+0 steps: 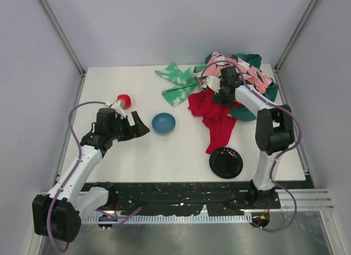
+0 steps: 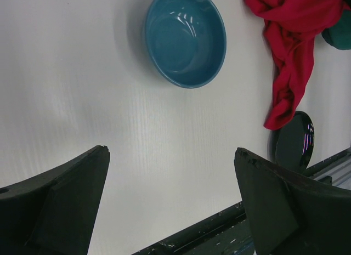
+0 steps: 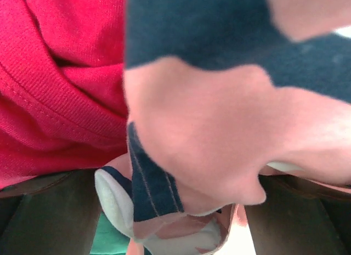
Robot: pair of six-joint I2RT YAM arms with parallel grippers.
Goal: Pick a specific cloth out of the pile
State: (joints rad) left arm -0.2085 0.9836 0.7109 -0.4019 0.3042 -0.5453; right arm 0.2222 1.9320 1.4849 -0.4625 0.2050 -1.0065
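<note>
left gripper (image 1: 138, 126) wide open, empty, over bare table (image 1: 137, 156). ball (image 1: 124, 100) behind it, bowl (image 1: 164, 123) just right of it. red cloth (image 1: 214, 115) trails from pile (image 1: 247, 74) toward plate (image 1: 226, 162). right gripper (image 1: 222, 95) down in pile, jaws wide, pink-navy cloth (image 3: 219, 129) bulging between fingers (image 3: 49, 216), not clamped. black cloth: can't see it in any view.

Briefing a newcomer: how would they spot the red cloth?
Find the pile at the far right of the table. The red cloth trails from its near-left side toward the near edge. Alone among the cloths, it is plain red.
</note>
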